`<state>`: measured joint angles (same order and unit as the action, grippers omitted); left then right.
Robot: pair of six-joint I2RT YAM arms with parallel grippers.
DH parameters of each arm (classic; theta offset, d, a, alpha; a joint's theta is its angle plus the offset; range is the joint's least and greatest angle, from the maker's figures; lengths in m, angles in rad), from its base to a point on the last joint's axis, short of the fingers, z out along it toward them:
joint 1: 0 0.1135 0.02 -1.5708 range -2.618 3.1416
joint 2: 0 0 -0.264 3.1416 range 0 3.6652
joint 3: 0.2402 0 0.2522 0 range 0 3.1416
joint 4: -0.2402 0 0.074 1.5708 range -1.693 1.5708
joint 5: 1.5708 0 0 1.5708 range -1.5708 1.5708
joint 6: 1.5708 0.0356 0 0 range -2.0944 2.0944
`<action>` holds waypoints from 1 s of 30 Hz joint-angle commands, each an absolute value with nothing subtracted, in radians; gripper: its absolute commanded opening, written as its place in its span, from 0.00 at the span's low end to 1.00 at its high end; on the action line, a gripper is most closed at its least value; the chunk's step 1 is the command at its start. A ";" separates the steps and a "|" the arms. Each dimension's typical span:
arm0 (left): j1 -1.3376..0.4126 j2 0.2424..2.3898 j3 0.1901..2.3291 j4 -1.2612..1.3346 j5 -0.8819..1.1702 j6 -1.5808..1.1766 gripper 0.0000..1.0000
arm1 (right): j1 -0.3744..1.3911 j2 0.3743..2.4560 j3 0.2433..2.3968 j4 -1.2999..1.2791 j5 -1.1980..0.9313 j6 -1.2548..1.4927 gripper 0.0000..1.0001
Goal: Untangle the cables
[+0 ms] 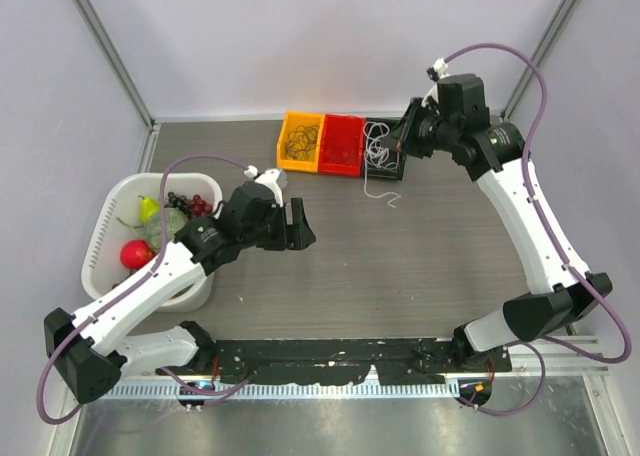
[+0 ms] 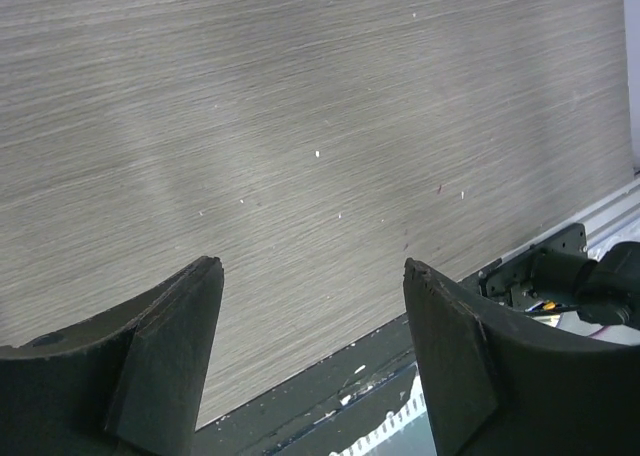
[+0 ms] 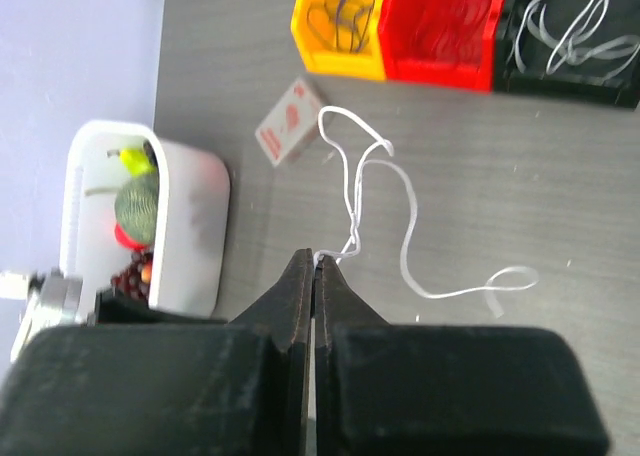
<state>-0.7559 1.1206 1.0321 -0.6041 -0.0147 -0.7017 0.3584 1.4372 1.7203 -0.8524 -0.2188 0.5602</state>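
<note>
Right arm (image 1: 520, 216) aloft — white cable (image 3: 404, 261) in jaws

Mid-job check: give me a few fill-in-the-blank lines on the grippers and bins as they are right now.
1. The cable pinched by the right gripper is ___.
2. The left gripper is ___, with nothing between its fingers.
3. The middle bin of the three is ___.
Missing words: white; open; red.
</note>
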 commanded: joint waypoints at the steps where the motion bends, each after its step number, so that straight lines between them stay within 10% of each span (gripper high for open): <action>1: -0.752 1.074 1.101 -0.636 0.009 -0.618 0.77 | 0.322 1.520 1.871 -0.798 -0.098 0.584 0.01; 30: -0.753 1.126 1.448 -0.759 -0.043 -0.130 0.90 | 0.161 2.077 2.373 -0.663 -0.017 0.574 0.01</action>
<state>-0.7559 1.1175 1.4380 -0.7570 -0.0284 -0.1658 0.1734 2.0674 2.3230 -0.7208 -0.0429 0.5968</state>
